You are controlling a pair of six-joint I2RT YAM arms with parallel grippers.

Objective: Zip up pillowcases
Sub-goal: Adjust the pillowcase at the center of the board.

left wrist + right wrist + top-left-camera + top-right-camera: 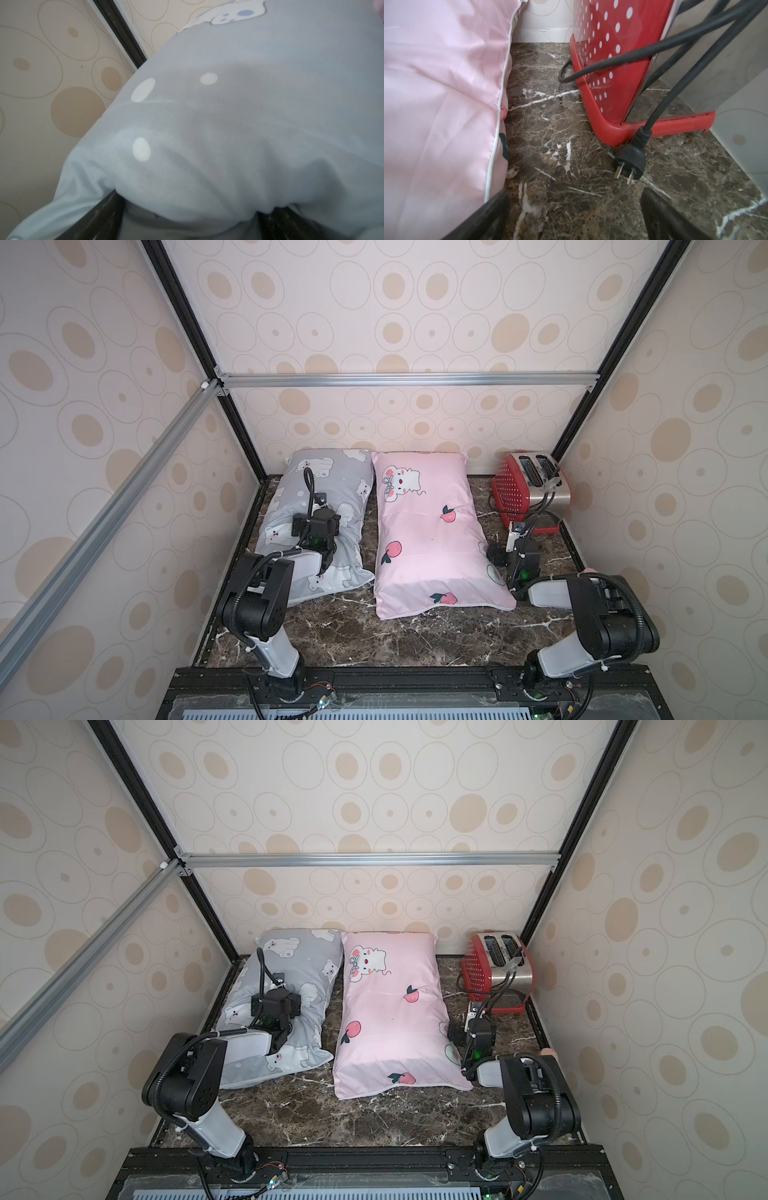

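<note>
Two stuffed pillowcases lie side by side on the marble table. The grey pillowcase (332,485) (305,969) with white polar bears is on the left. The pink pillowcase (428,539) (395,1027) with a mouse and peaches is in the middle. My left gripper (319,517) (276,1003) (191,207) sits low on the grey pillowcase (249,124), open, with the fabric bulging up between its spread fingers. My right gripper (513,548) (473,1031) (575,199) stands open just above the table by the right edge of the pink pillowcase (436,104). No zipper shows clearly in any view.
A red perforated toaster (528,489) (494,965) (612,62) stands at the back right. Its black cord and plug (630,162) lie on the marble table (374,635) just ahead of my right gripper. Patterned walls and frame posts close in the sides and back.
</note>
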